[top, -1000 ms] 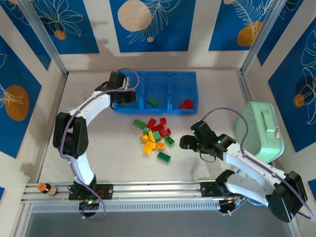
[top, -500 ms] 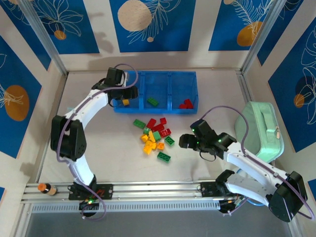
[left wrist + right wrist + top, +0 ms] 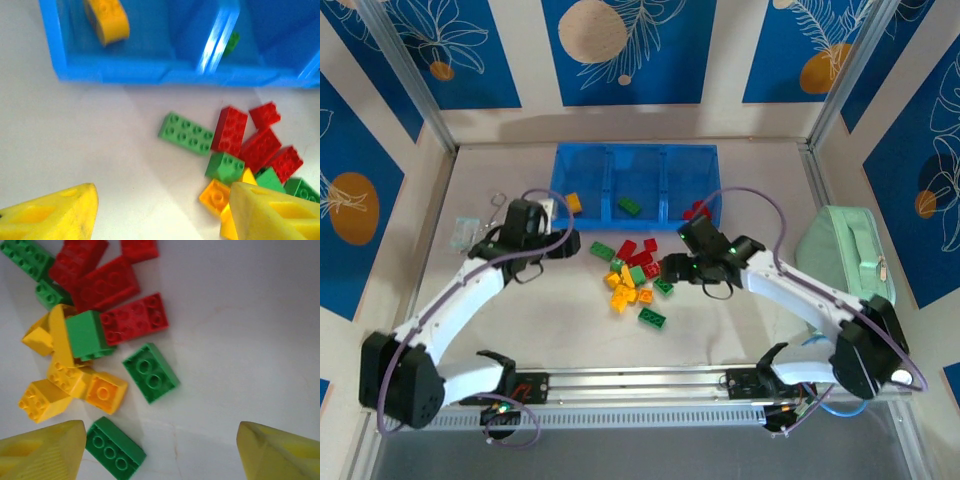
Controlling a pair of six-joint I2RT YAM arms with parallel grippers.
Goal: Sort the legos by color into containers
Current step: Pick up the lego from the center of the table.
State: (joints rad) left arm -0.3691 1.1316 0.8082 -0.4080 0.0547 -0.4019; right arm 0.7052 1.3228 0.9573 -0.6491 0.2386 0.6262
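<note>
The left gripper [image 3: 160, 222] is released: its jaws stand apart with nothing between them, and bare table [image 3: 75, 150] lies under the gap. One fingertip [image 3: 275, 212] overlaps the near edge of the loose legos [image 3: 240, 150], a mixed heap of red, green and yellow-orange bricks. A long green brick [image 3: 186, 132] lies flat at the heap's left edge. Beyond the heap stands the blue tray [image 3: 125, 72]. Its left compartment holds one yellow brick [image 3: 106, 20], and its middle compartment holds one small green brick [image 3: 231, 42]. The right gripper [image 3: 160, 455] is also released and empty, its jaws apart over the right side of the heap. A green three-stud brick [image 3: 115, 447] lies just beside one of its fingertips, and a square green brick [image 3: 151, 372] lies further ahead, next to a red brick [image 3: 134, 319]. In the top view the heap lies between both grippers, in front of the tray. The red pieces [image 3: 695, 210] in the right compartment are partly hidden by the right arm. A mint-green case [image 3: 845, 260] stands at the table's right side.
</note>
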